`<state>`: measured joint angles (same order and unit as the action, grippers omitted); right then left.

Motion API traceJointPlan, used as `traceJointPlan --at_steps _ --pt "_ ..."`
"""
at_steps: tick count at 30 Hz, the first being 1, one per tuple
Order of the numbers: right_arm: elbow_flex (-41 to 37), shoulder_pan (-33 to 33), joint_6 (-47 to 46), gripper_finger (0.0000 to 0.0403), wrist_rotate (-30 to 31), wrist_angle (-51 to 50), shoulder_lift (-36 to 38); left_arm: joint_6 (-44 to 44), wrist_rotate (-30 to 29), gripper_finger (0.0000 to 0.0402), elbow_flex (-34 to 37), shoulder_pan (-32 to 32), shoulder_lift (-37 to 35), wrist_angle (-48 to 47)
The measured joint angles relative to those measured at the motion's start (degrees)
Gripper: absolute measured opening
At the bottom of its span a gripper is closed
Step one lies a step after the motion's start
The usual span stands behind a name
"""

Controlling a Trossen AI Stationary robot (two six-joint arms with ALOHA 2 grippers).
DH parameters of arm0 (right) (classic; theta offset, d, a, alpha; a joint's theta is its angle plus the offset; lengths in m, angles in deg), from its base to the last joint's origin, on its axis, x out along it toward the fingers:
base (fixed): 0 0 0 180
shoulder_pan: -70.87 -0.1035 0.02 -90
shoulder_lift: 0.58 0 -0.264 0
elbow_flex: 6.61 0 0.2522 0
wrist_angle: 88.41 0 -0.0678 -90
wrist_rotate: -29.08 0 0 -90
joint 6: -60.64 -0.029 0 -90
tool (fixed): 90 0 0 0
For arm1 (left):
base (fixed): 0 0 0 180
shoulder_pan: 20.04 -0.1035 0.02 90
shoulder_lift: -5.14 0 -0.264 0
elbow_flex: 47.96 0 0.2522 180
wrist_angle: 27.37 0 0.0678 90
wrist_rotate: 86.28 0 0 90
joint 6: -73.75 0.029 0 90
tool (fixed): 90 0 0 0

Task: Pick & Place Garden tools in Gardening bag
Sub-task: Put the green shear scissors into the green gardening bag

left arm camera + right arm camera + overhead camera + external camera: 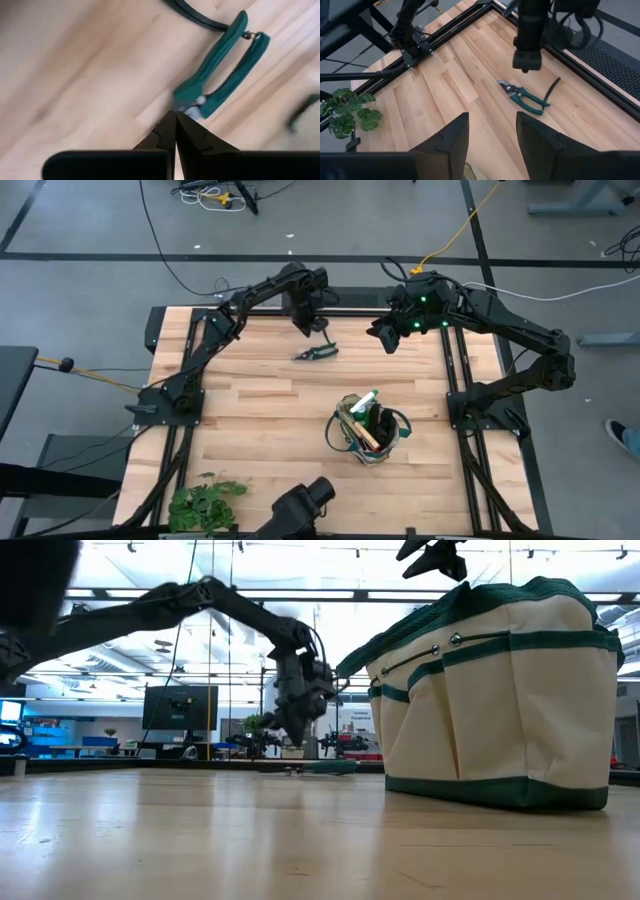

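Lying flat, the pruning shears [220, 75] look stiff and light; grip across both green handles. Left gripper [175, 120] hovers pinched together, empty; right gripper [492, 131] stands apart.

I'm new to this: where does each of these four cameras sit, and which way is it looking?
High view: above the table, looking straight down; both arms, gardening bag, pruning shears.
Low view: at tabletop height, looking level past the bag; the left arm shows.
Left wrist view: on the left arm, over its shut left gripper, facing the shears.
Right wrist view: on the right arm, past its open right gripper.
Shared: shears in all.
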<state>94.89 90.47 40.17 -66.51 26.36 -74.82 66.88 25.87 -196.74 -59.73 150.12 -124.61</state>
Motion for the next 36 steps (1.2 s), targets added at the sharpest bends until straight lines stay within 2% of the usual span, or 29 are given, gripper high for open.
traceJointPlan --at_steps 4,10,13,20,25,29,36 --pt "0.00 0.00 0.00 0.0165 0.00 0.00 0.00 6.32 -5.24 0.0014 -0.04 1.38 -1.46 -0.17" --pt "0.00 0.00 -0.06 0.0165 -0.02 0.00 0.00 11.34 -5.94 0.0035 0.46 4.81 -1.46 0.86" --pt "0.00 0.00 -0.07 0.0165 -0.02 0.00 0.00 12.41 -6.29 0.0076 0.46 6.11 -1.48 1.97" --pt "0.00 -0.01 -0.04 0.0165 0.00 0.00 0.00 10.50 -8.03 0.0199 0.46 7.88 -1.46 3.67" --pt "0.00 0.00 -0.04 0.0165 -0.01 0.01 0.00 10.24 -8.44 0.0251 0.48 9.90 -1.46 5.13" --pt "0.00 0.00 -0.03 0.0165 0.00 0.02 0.00 11.22 -8.96 0.0260 0.48 11.83 -1.46 7.30" --pt "0.00 -0.02 -0.04 0.0165 -0.02 0.02 0.00 12.06 -10.58 0.0247 0.48 13.56 -1.09 8.96"
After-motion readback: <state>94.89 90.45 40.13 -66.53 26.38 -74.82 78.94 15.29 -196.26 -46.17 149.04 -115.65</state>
